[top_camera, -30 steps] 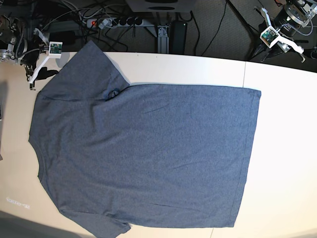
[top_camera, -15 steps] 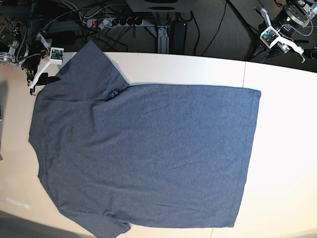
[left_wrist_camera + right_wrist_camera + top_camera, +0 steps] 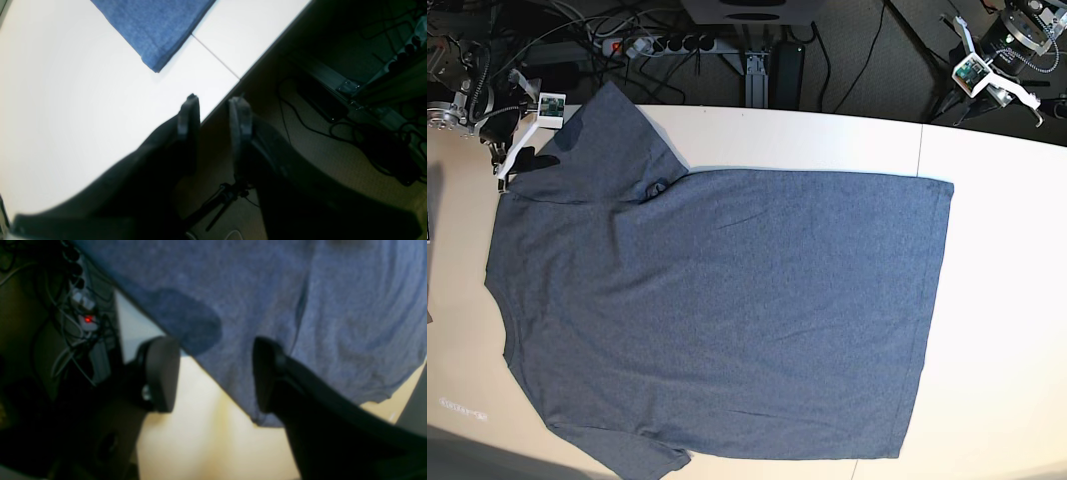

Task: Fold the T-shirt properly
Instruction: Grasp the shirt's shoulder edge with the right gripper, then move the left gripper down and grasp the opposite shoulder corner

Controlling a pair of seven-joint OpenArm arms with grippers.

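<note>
In the base view, you have the T-shirt [image 3: 747, 310] spread broadly over the table [image 3: 1002, 330], its straight hem toward the side of your left arm and its sleeves toward your right arm's side. One sleeve sticks out at the far edge, the other at the near edge, so the sleeves look to be still unfolded. No narrowing or halving of the body shows; you seem to be near the start, with the sleeves, the sides and the final folding over left to do. Your right gripper [image 3: 525, 172] is at the far sleeve's side, while your left gripper [image 3: 999, 105] is off beyond the table's far edge, well apart from the cloth.

In the left wrist view, your left gripper's fingers stand a little apart with nothing between them. Only a corner of the shirt shows, lying on the table ahead of them.

In the right wrist view, you have the right gripper's fingers spread wide over the sleeve's edge, gripping nothing. That sleeve looks like your likely next hold, to be folded in toward the body.
</note>
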